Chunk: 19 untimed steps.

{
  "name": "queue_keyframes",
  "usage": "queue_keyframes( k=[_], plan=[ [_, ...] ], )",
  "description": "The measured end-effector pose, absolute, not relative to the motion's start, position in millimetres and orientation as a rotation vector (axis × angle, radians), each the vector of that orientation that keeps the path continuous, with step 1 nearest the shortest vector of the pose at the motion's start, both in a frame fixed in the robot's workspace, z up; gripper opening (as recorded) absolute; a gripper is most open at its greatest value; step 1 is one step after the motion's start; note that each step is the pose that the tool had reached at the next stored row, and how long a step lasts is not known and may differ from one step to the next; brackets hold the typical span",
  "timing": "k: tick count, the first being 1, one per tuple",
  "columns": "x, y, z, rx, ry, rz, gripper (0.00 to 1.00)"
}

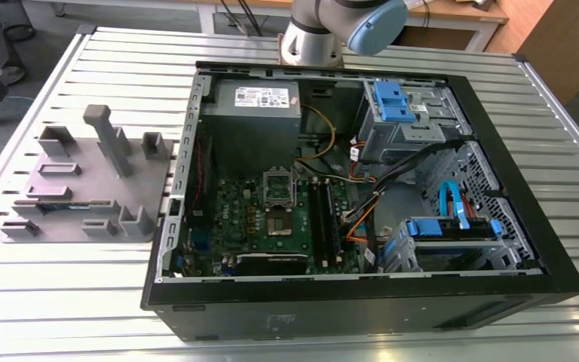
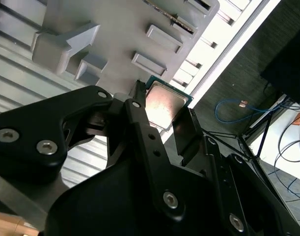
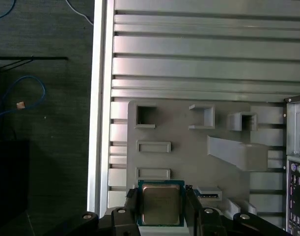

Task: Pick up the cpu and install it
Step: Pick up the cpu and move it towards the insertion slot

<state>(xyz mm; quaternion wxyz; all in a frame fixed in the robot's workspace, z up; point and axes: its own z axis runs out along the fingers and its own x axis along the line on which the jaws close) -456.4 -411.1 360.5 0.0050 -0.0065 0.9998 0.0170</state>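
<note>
My black gripper [image 3: 161, 200] clamped on the small square silver-topped cpu [image 3: 161, 207], grey plastic fixture tray [image 3: 189, 147] and ribbed metal counter [image 3: 199, 64] beyond

An open black computer case [image 1: 370, 309] lies on its side on the slatted metal table [image 1: 68, 317]. Inside it, the grey power supply [image 1: 259, 102] sits toward eleven o'clock. The green motherboard [image 1: 234, 219] lies toward seven, and a blue-latched drive cage [image 1: 395, 105] toward one. At nine o'clock from the case, just beside it, rests a grey fixture plate [image 1: 68, 188] with raised holders and slots. In the first wrist view a blue cable [image 3: 22, 93] loops on the dark floor [image 3: 41, 162].
</note>
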Motion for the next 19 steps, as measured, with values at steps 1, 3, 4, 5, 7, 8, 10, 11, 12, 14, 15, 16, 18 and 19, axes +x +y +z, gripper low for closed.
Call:
queue_keyframes(
  k=[1,3,4,5,7,8,10,11,12,14,15,16,18,19],
  plan=[
    [-456.4,-411.1,362.0,-0.02,3.131,0.053,0.47],
    [-456.4,-411.2,363.1,-0.02,3.131,0.053,0.47],
    [-456.4,-411.2,363.1,-0.02,3.131,0.054,0.47],
    [-456.4,-411.1,363.1,-0.02,3.131,0.054,0.47],
    [-456.3,-411.1,364.0,-0.02,3.131,0.053,0.47],
    [-456.3,-411.2,364.1,-0.02,3.131,0.053,0.47],
    [-456.0,-411.1,364.2,-0.02,3.131,0.053,0.47],
    [-455.6,-411.2,364.3,-0.021,3.131,0.053,0.47],
    [-455.2,-411.2,364.1,-0.021,3.131,0.053,0.47],
    [-454.2,-411.1,364.1,-0.02,3.131,0.053,0.47],
    [-453.5,-411.2,364.1,-0.02,3.131,0.053,0.47],
    [-453.0,-411.2,364.1,-0.02,3.131,0.053,0.47],
    [-451.5,-411.2,364.1,-0.02,3.131,0.053,0.47],
    [-450.7,-411.1,364.1,-0.02,3.131,0.053,0.47]
  ],
)
